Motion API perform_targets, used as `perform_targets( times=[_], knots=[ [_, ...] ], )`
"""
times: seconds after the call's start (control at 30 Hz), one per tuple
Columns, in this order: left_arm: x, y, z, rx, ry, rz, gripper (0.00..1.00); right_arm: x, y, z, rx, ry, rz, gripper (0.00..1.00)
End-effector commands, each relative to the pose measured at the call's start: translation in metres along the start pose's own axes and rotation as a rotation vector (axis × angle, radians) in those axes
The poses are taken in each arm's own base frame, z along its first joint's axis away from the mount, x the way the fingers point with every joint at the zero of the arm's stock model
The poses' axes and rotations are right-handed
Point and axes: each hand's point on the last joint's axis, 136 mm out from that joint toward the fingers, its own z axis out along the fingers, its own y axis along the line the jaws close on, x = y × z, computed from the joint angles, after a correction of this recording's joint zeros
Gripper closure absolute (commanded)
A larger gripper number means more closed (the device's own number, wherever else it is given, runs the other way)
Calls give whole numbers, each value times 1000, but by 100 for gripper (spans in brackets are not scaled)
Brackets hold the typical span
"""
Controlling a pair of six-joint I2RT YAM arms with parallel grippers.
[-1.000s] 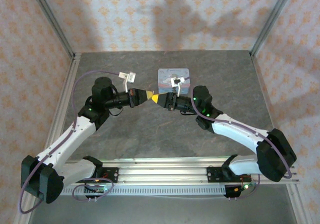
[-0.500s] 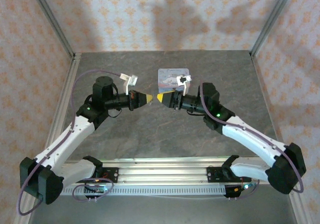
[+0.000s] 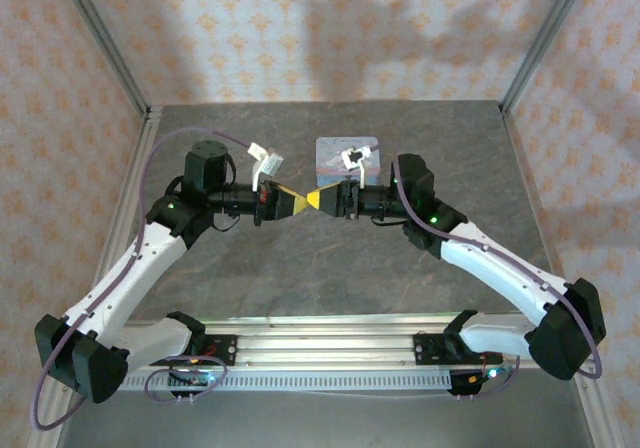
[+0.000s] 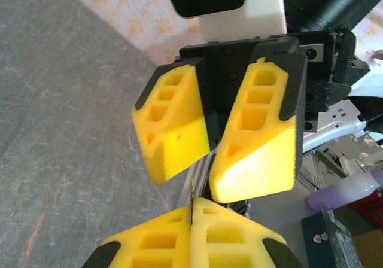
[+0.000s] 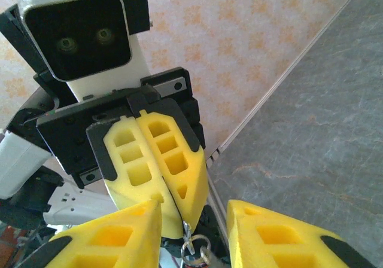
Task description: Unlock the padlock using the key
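Left gripper, shut, pinches a ringed metal sliver, likely the key; right gripper, part-open and empty, faces it tip to tip. Handover step, I'd say: next needs a square pinch.

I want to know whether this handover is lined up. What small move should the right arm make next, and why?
Probably ease the right pincer slightly forward, then close it. Its jaws stand open, tip to tip with the left pincer, which is shut on a thin metal piece. A small ring dangles below that piece. Whether the ring already lies within the open jaws I cannot tell.
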Motion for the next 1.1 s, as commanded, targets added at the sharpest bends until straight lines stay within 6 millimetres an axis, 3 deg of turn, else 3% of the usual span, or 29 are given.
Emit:
perform_targets(
  times=[0.0,0.23,0.5,0.67,0.77,1.07],
  knots=[
    [-1,-13,-1,43,16,35,100,-9,18,0,-73,-3,-36,68],
    [-3,-9,1,40,14,23,100,-4,16,1,-81,5,-25,71],
    [-7,-8,2,42,5,10,100,-2,12,4,-83,7,-10,88],
    [-9,-6,3,38,-1,0,100,-1,7,7,-82,9,5,91],
    [-10,-6,3,36,-4,-4,100,-1,5,8,-81,8,8,100],
    [-18,1,4,8,-45,-37,100,-10,-13,7,-14,-91,36,100]
  ],
)
